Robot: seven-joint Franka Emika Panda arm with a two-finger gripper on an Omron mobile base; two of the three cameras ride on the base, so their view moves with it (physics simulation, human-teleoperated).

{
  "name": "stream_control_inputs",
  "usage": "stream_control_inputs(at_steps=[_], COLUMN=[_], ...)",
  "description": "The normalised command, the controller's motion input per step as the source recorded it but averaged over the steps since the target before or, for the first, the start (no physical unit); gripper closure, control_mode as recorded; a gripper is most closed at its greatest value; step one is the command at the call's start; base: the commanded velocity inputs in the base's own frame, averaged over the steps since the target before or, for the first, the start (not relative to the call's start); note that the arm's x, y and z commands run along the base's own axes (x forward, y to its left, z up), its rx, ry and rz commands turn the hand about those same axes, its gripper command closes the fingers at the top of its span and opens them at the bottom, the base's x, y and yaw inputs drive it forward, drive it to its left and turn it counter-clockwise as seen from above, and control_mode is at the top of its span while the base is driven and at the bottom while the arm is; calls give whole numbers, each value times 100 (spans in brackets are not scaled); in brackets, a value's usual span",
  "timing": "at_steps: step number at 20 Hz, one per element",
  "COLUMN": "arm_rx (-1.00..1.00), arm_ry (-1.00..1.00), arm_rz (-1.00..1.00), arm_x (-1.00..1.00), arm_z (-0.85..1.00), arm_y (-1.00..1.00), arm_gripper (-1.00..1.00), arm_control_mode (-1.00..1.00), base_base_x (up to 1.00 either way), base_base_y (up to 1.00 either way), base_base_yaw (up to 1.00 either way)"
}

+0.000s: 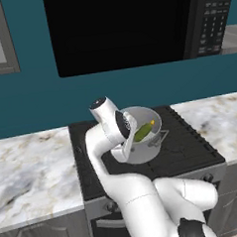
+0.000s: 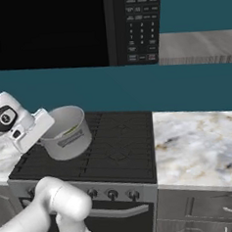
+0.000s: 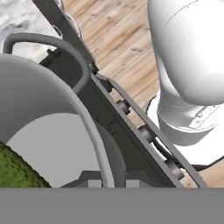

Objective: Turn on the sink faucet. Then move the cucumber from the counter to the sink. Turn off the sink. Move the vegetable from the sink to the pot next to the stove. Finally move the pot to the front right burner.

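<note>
My gripper point(image 1: 128, 143) is shut on the rim of the light-grey pot point(image 1: 149, 119), which hangs tilted above the black stove point(image 1: 192, 148). The dark-green cucumber point(image 1: 144, 131) lies inside the pot. In the right base view the pot point(image 2: 65, 138) is over the stove's point(image 2: 125, 146) front left part, with the gripper point(image 2: 49, 123) at its left rim and a strip of cucumber point(image 2: 73, 130) showing inside. In the hand view the gripper point(image 3: 110, 177) straddles the pot wall point(image 3: 48, 144), the cucumber point(image 3: 15, 170) is at the lower left, and a pot handle point(image 3: 48, 41) arches above.
Marble counter point(image 1: 34, 165) flanks the stove on the left and also on the right point(image 2: 198, 141). A black microwave point(image 1: 125, 25) hangs low over the cooktop. Silver knobs point(image 2: 112, 193) line the stove front. Wooden floor point(image 3: 127, 39) lies below.
</note>
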Motion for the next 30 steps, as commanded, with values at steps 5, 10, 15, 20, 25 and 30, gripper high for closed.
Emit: stream_control_inputs(at_steps=[5,10,15,20,25,30], arm_rx=[3,3,3,6,5,2], arm_ry=[-6,0,0,0,0,0], arm_rz=[-25,-25,-19,-8,-2,-1], arm_x=[0,9,38,53,40,28], arm_z=[5,0,0,0,-4,-11], arm_y=[-81,-79,-64,-41,-36,-22], arm_gripper=[100,100,100,100,100,100], arm_control_mode=[-100,-100,-100,-100,-100,-100], base_base_x=[0,0,0,0,0,0], base_base_y=[0,0,0,0,0,0], base_base_yaw=[0,0,0,0,0,0])
